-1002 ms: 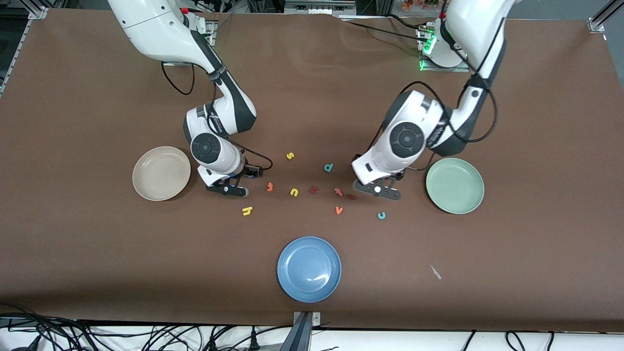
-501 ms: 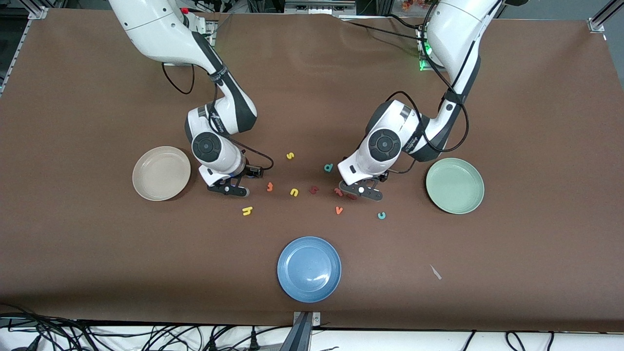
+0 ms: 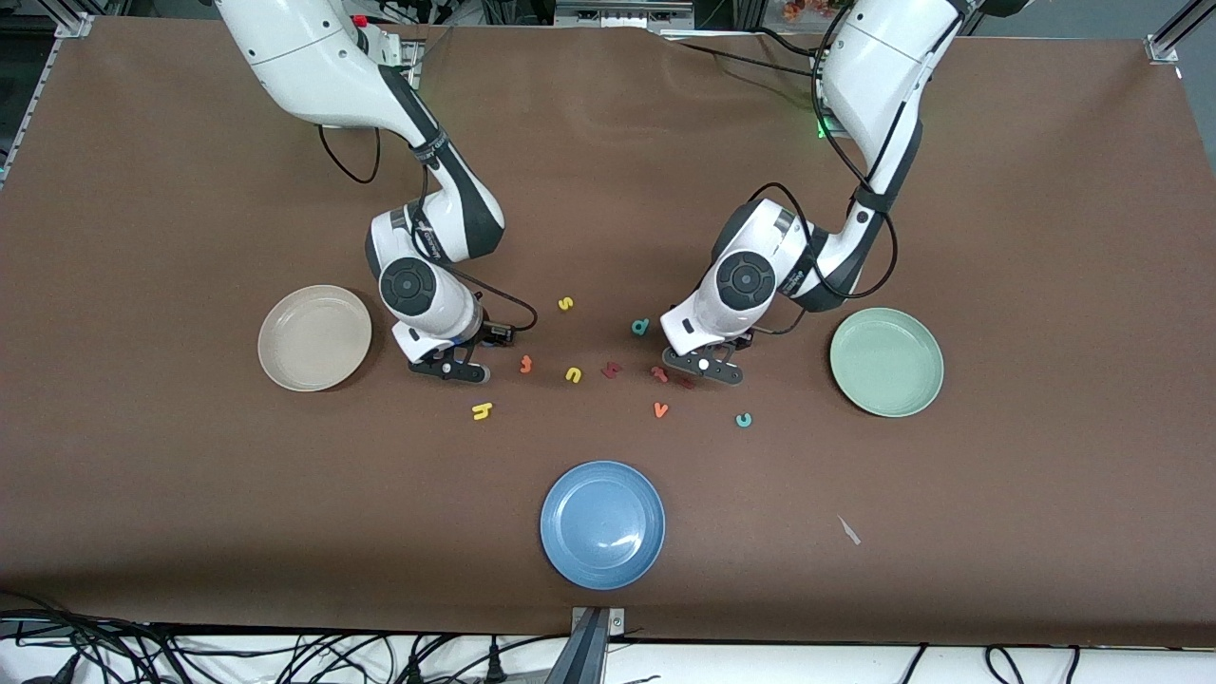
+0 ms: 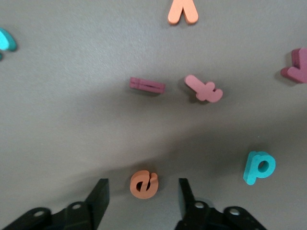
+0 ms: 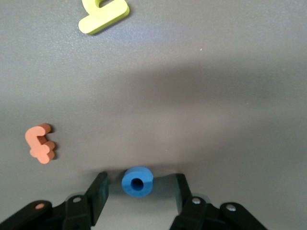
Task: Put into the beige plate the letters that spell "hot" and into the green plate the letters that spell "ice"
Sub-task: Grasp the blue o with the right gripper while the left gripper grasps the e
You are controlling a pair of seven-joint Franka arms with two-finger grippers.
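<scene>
Both plates empty, nothing sorted yet.
Left gripper [image 4: 141, 191] jaws apart around orange "e" [image 4: 143, 184]; right gripper [image 5: 140, 190] likewise around blue "o" [image 5: 137, 181]; neither gripped.

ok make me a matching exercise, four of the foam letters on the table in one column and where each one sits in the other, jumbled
Things:
1. orange foam "e"
2. blue ring-shaped foam "o"
3. yellow foam "h"
4. teal foam "c"

Places:
A. between the right gripper fingers
B. on the table nearest the green plate
C. between the left gripper fingers
D. on the table nearer the front camera than the right gripper

Pairs: 1-C, 2-A, 3-D, 4-B
</scene>
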